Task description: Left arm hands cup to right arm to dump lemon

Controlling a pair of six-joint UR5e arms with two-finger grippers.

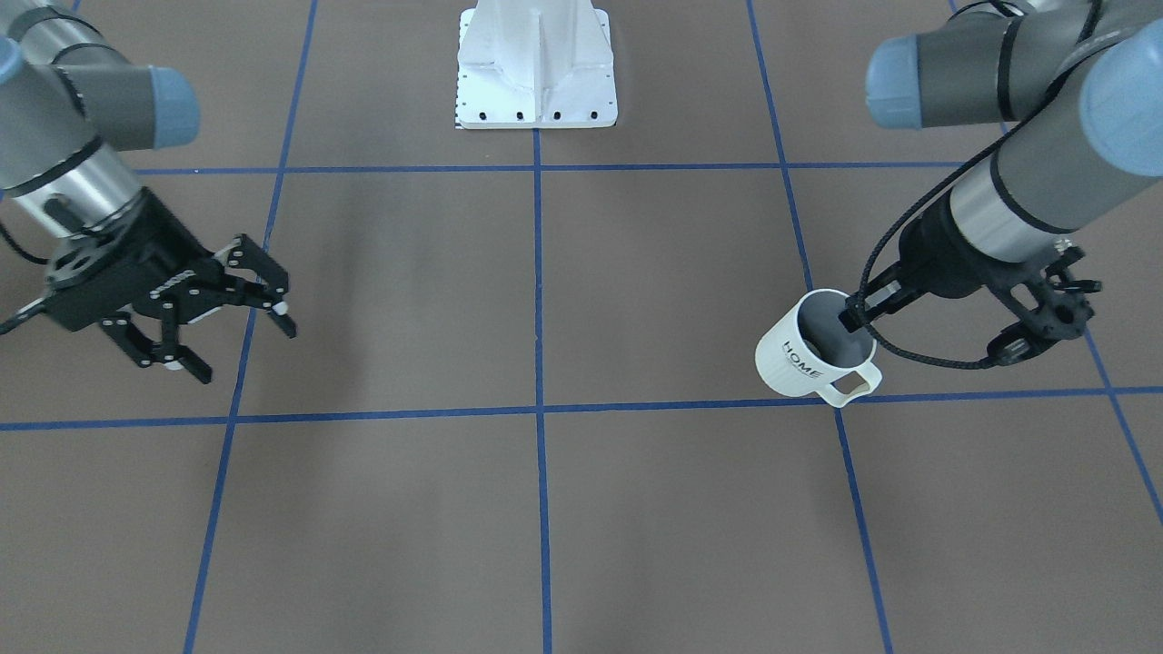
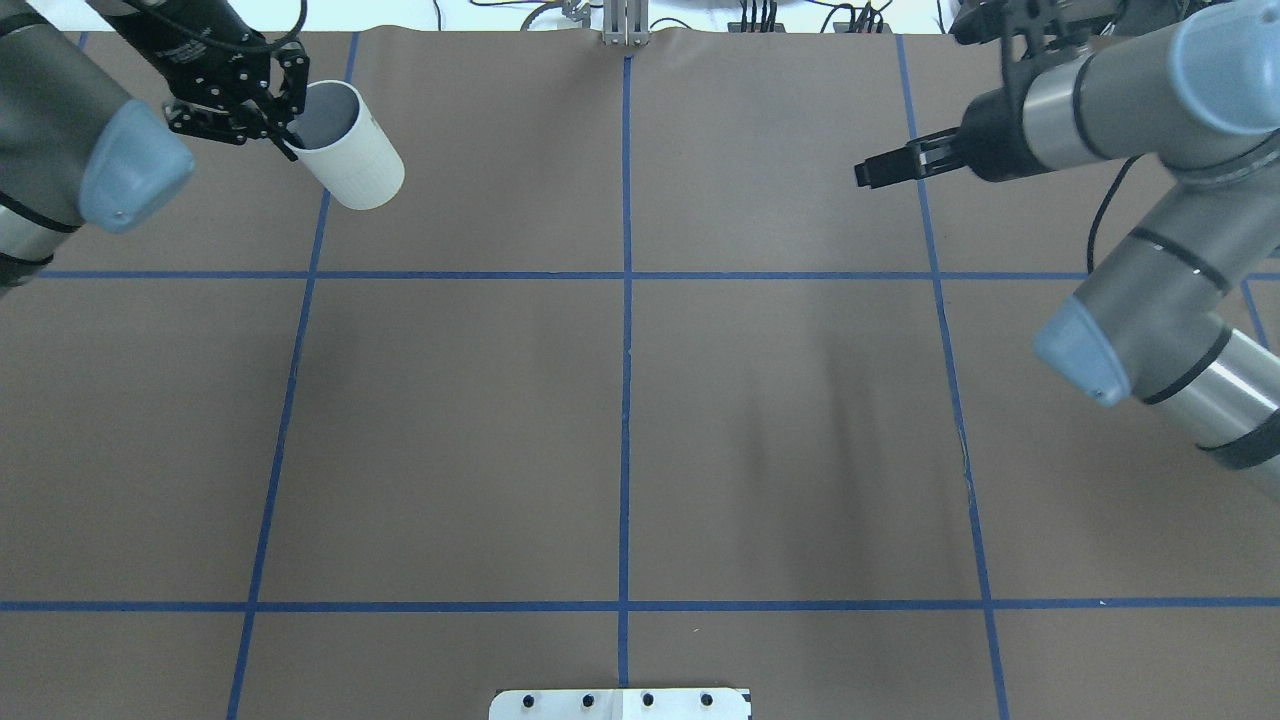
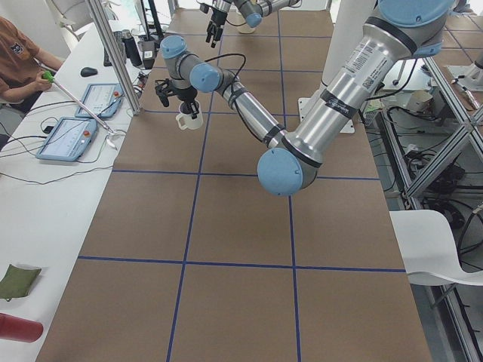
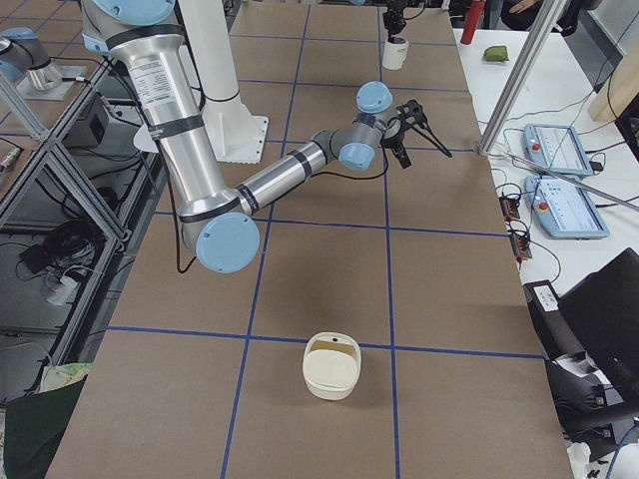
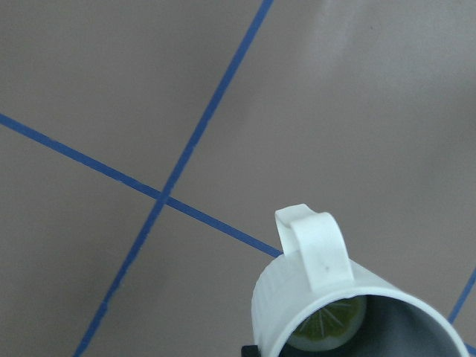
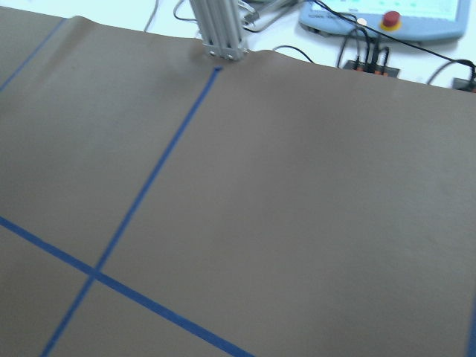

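Observation:
My left gripper is shut on the rim of the cream-white cup, one finger inside the rim and one outside. The cup hangs tilted, "HOME" lettering facing outward and its handle low. In the overhead view the cup sits at the far left with the left gripper on its rim. The left wrist view looks into the cup and shows the yellow-green lemon at its bottom. My right gripper stands open and empty, far across the table from the cup.
The white robot base stands at the table's middle edge. A cream bowl-like container lies on the table near the right end. Tablets, an aluminium post and a seated person line the operators' side.

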